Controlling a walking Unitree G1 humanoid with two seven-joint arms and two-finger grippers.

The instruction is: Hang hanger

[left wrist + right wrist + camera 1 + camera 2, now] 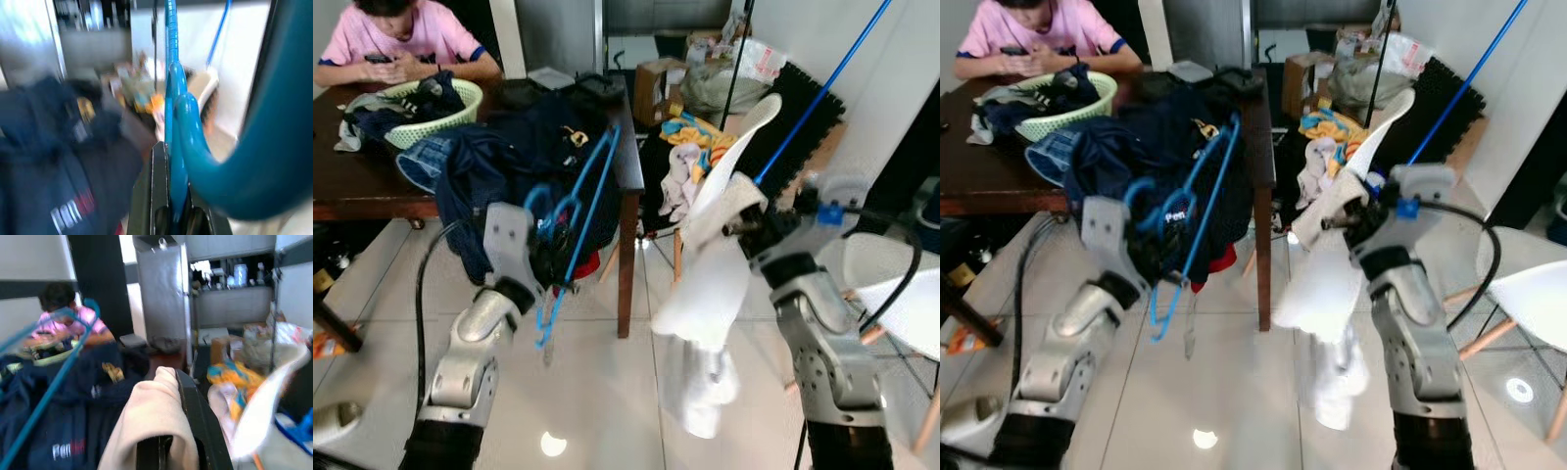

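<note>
Nearest the head camera, the two silver arms rise from the bottom edge. The left gripper (551, 257) is clamped on a blue plastic hanger (576, 217), its fingers pinching the frame near the hook, as the left wrist view shows close up (177, 161). The right gripper (741, 221) is closed on a white garment (710, 294), which hangs limp from the fingers toward the tiled floor (607, 392). Hanger and garment are held apart in front of a dark wooden table (372, 186) heaped with navy clothes (519, 147); a person in a pink shirt (401, 34) sits at its far side beside a green basket (460, 108). The step in hand looks like threading the hanger into the garment before hanging it. To do it well, the right arm should probably keep the cloth taut and its opening facing the hanger, while the left arm brings one hanger arm in at an angle. The risk is the cloth folding over and blocking the hanger tip.
</note>
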